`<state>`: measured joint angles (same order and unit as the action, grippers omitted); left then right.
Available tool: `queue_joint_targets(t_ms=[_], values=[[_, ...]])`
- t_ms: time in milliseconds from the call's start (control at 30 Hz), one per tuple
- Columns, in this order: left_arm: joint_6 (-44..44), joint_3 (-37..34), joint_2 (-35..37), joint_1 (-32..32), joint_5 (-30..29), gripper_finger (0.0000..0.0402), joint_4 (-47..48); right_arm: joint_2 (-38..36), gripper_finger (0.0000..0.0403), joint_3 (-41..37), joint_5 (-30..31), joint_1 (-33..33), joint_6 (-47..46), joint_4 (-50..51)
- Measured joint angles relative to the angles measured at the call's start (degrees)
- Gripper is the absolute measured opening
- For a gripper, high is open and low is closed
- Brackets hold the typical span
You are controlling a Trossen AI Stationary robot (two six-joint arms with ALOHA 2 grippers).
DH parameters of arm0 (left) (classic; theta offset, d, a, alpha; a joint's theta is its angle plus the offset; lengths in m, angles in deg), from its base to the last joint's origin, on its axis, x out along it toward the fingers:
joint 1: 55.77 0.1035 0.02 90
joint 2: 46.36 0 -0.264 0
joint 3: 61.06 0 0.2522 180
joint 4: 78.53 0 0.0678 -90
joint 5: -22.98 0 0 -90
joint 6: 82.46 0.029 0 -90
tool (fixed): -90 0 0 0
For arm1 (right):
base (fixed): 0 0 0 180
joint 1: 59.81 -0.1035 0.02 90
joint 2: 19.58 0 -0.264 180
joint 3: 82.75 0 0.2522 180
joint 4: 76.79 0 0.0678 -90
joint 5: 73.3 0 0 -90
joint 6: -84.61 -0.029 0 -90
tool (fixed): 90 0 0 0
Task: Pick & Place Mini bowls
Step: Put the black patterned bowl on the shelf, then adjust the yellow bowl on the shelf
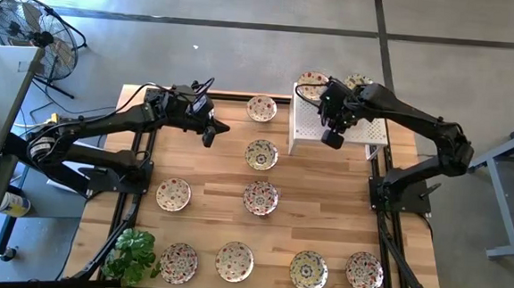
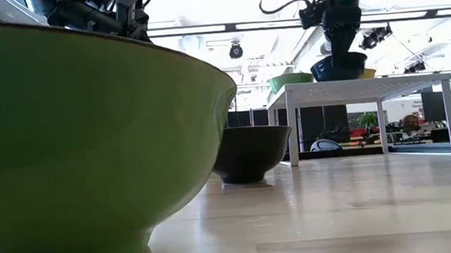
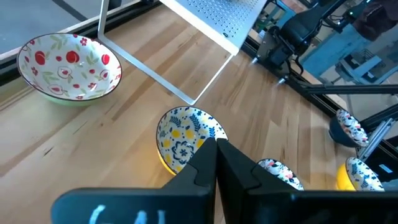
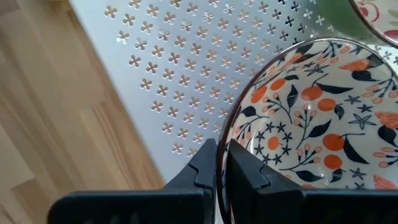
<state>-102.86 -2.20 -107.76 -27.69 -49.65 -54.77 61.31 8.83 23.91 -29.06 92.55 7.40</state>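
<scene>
Several floral mini bowls lie base down on the wooden table, among them one [image 1: 262, 153] mid-table and one [image 1: 261, 108] near the far edge. Two more [image 1: 313, 83] sit on the white perforated stand [image 1: 361, 131]. My right gripper [image 1: 332, 138] is over the stand, shut on a mini bowl with orange and navy flowers [image 4: 311, 124]; the low view shows that bowl's dark blue outside [image 2: 339, 66]. My left gripper [image 1: 211, 134] hovers shut above the table. In its wrist view its fingers [image 3: 216, 152] stand over a blue and yellow bowl [image 3: 183, 134], touching nothing. My right gripper pinches the orange and navy mini bowl by its rim [image 4: 231, 134], one finger inside the bowl and one outside. It comes from above, pointing down. The bowl stays upright at the stand's top [image 2: 361, 88]; whether it rests there or is just clear, I cannot tell.
More mini bowls lie in a row along the near edge [image 1: 234, 261] and in the middle [image 1: 173, 194]. A green plant [image 1: 132, 254] stands at the near left corner. In the low view a big green bowl [image 2: 71, 140] fills the left, with a dark bowl [image 2: 248, 153] behind it.
</scene>
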Motion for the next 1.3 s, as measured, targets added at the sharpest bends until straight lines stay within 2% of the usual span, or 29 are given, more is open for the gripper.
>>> queue_joint_targets(t_ms=[233, 567, 833, 1000, 1100, 1200, 1300], values=[[0.0, 0.0, 0.0, 0.0, 0.0, 0.0001, 0.4, 0.0, 0.0015, 0.1, -1.8, 0.0, -1.7, 0.0], [0.0, 0.0, 0.0, 0.0, 0.4, 0.0001, 0.5, 0.1, 0.0089, 0.0, -8.3, 0.0, -4.7, 0.6], [0.9, 0.0, 0.0, 0.0, 0.5, 0.0001, 0.0, 0.1, 0.0115, 3.5, -9.6, 0.0, -5.1, 0.9], [1.0, 0.0, 0.0, 0.0, 0.5, 0.0001, 0.0, -2.5, 0.0113, 8.0, -8.7, -0.4, -6.4, -0.5], [1.0, 0.0, 0.0, 0.0, 0.5, 0.0001, 0.0, -6.0, 0.0104, 7.5, -7.2, 0.0, -8.3, -2.4], [1.0, 0.0, 0.0, 0.0, 0.3, 0.0001, 0.0, -8.5, 0.0071, 6.7, -4.0, 2.4, -11.3, -2.5], [1.1, 0.0, 0.0, 0.0, 0.1, 0.0001, 0.0, -8.4, 0.0019, 6.7, -0.2, 7.7, -15.8, -2.6]])
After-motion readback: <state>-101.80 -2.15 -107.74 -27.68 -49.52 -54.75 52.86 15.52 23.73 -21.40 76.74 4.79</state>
